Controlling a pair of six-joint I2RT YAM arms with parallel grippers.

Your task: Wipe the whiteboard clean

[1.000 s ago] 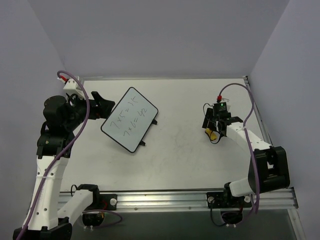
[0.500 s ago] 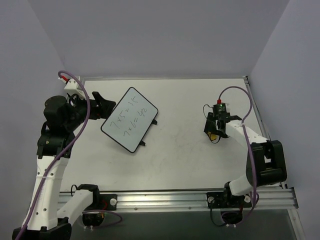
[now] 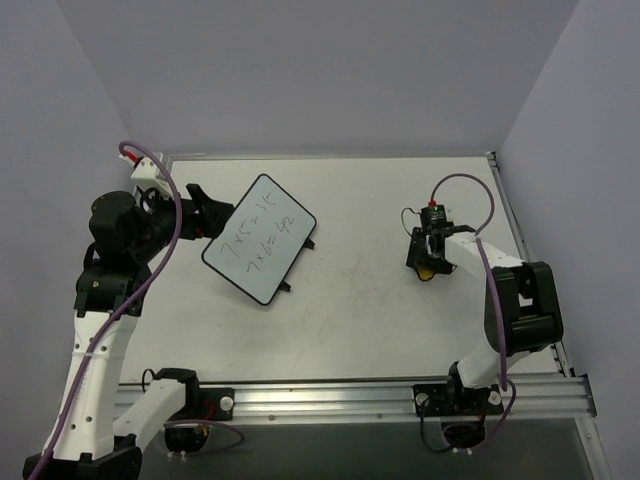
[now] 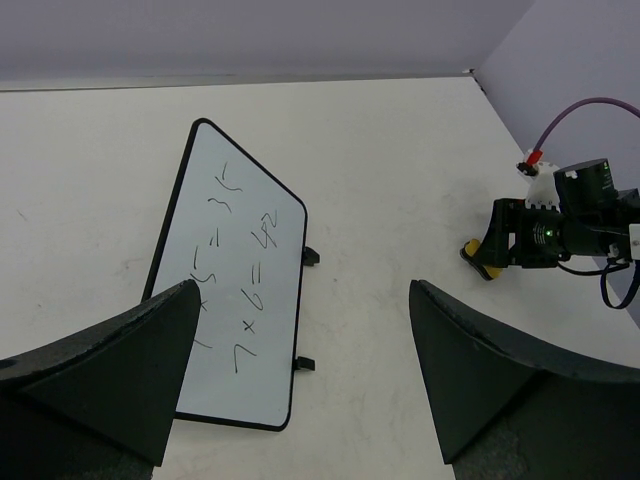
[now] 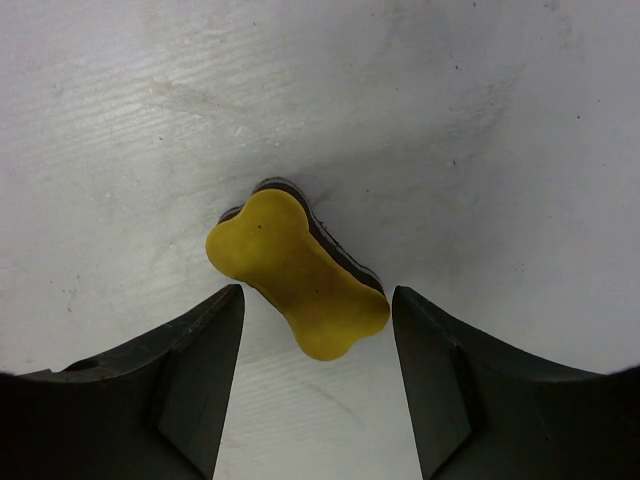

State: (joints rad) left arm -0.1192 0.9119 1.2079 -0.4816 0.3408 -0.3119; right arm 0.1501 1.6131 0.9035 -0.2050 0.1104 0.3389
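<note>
The whiteboard point(image 3: 260, 238) lies tilted on the table at the left middle, with dark handwritten sums on it; it also shows in the left wrist view point(image 4: 235, 290). My left gripper point(image 3: 212, 207) is open and empty, hovering just left of the board point(image 4: 305, 290). The small yellow-and-black eraser point(image 5: 300, 272) lies on the table at the right point(image 3: 427, 268) and shows far right in the left wrist view point(image 4: 478, 258). My right gripper point(image 3: 424, 254) is open directly above it, a finger on either side with gaps to it point(image 5: 318, 292).
The white table point(image 3: 370, 310) is boxed in by lilac walls at the back and both sides. A metal rail point(image 3: 350, 398) with the arm bases runs along the near edge. Purple cables loop over both arms.
My right gripper has settled lower over the eraser. The left arm has barely moved. The board has not moved.
</note>
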